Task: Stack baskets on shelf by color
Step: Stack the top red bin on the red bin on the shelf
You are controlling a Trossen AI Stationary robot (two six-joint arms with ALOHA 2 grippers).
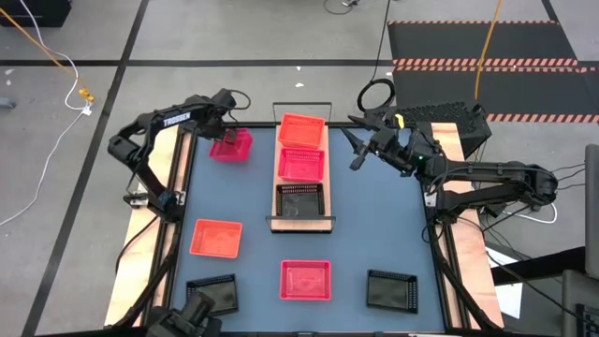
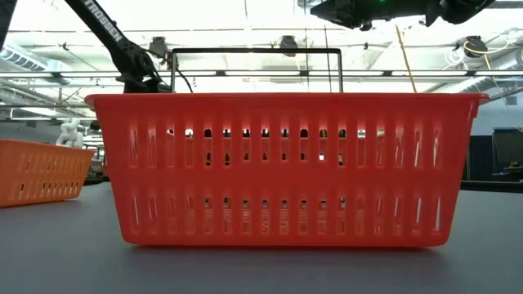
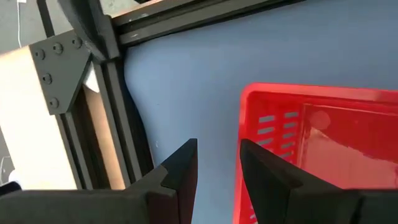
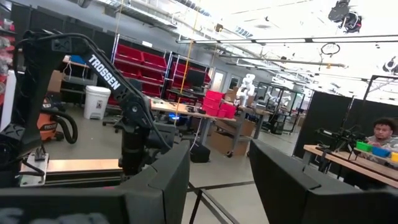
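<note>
The shelf point(image 1: 301, 221), a long narrow board of pale wood with thin black wire loops at its ends, lies in the middle of the bench point(image 1: 374, 234), running from far to near. Three baskets sit on it in a row: an orange one point(image 1: 301, 130) at the far end, a pink-red one point(image 1: 301, 165) in the middle and a black one point(image 1: 300, 199) at the near end. All are shallow rectangular plastic trays with slotted mesh sides.

Left of the shelf's far end, a loose pink-red basket point(image 1: 231, 146) stands on the smooth dark blue bench top. The left pincer point(image 1: 225, 134) is over its far left rim; in the left wrist view the two dark wedge-shaped fingers point(image 3: 180, 171) stand slightly apart, one just outside the glossy red wall point(image 3: 249, 124), gripping nothing.

Nearer, an orange basket point(image 1: 216, 238) lies at the left, a pink-red one point(image 1: 306, 280) in the middle near edge, and two black ones at the near left point(image 1: 212, 293) and near right point(image 1: 391, 290).

The right pincer point(image 1: 358, 140) hangs raised in the air just right of the shelf's far end, its fingers spread and empty.
</note>
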